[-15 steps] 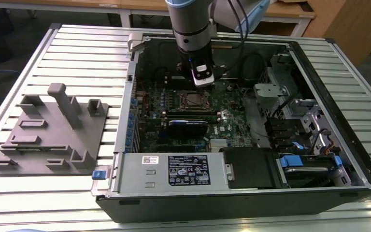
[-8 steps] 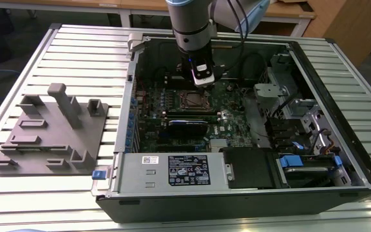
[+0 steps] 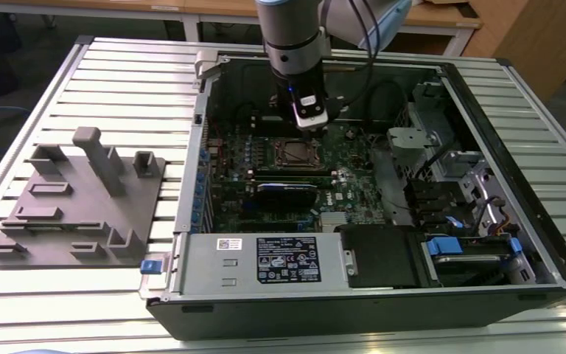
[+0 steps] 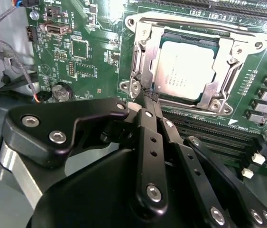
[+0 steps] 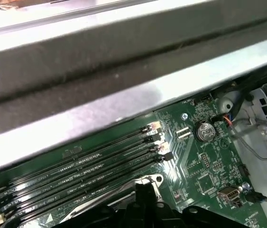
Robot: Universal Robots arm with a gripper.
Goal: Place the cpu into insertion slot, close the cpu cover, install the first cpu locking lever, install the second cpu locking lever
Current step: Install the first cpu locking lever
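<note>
The cpu [image 4: 185, 69], a dull silver square, lies in the insertion slot [image 4: 138, 28] on the green board. The cpu cover [image 4: 228, 61], a thin metal frame, lies flat over it, with the chip showing through its window. My gripper [image 4: 148, 97] is shut, its black fingers pressed together with nothing visible between them. The tips sit right at the socket's rim near one corner. In the exterior view the gripper [image 3: 312, 122] hangs just behind the slot [image 3: 297, 153], inside the open case. How the locking levers stand I cannot tell.
Long black memory slots [image 4: 209, 128] [image 5: 76, 175] run beside the socket, close under the fingers. A coin battery [image 5: 204, 131] and loose cables lie near the case wall [image 5: 124, 71]. The power-supply box [image 3: 263, 258] fills the case's front. A grey fixture plate [image 3: 77, 199] sits at the exterior view's left.
</note>
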